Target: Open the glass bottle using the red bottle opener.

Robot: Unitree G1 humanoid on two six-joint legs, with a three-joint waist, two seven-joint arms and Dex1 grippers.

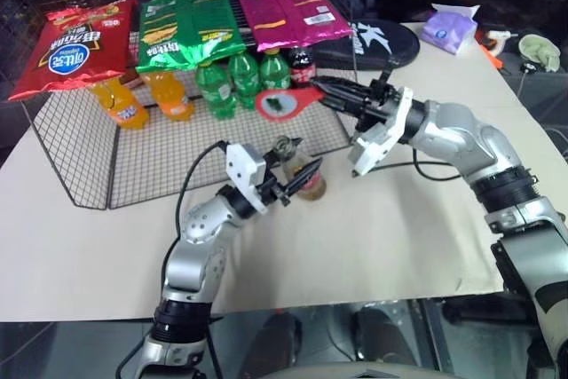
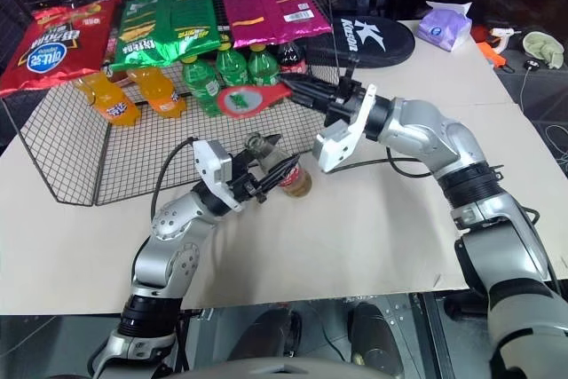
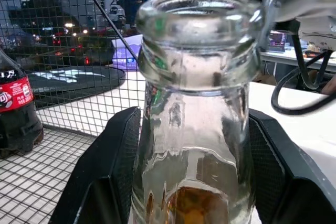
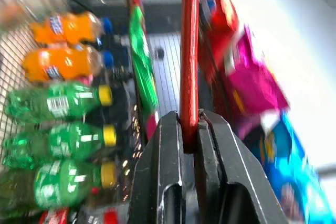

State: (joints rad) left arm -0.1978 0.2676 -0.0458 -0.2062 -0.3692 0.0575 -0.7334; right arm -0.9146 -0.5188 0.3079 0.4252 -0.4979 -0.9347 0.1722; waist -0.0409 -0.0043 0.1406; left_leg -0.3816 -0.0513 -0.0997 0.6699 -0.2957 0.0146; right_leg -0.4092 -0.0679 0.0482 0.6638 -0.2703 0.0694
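The glass bottle [image 1: 304,178] leans in my left gripper [image 1: 295,177] above the paper-covered table, a little amber liquid low inside. In the left wrist view the glass bottle [image 3: 195,103] stands between both black fingers [image 3: 113,156], and its rim is bare glass with no cap on it. My right gripper [image 1: 330,90] is shut on the handle of the red bottle opener [image 1: 288,101], whose ring head points toward the wire rack. The opener hangs above and just behind the bottle, apart from it. The right wrist view has the red bottle opener [image 4: 189,51] edge-on, clamped in my right gripper [image 4: 189,124].
A wire rack [image 1: 80,144] behind holds orange soda bottles [image 1: 120,104], green bottles [image 1: 216,86] and a cola bottle [image 1: 302,64], with snack bags [image 1: 186,28] on top. A black pouch [image 1: 382,42] and a purple tissue pack [image 1: 448,28] lie at the back right.
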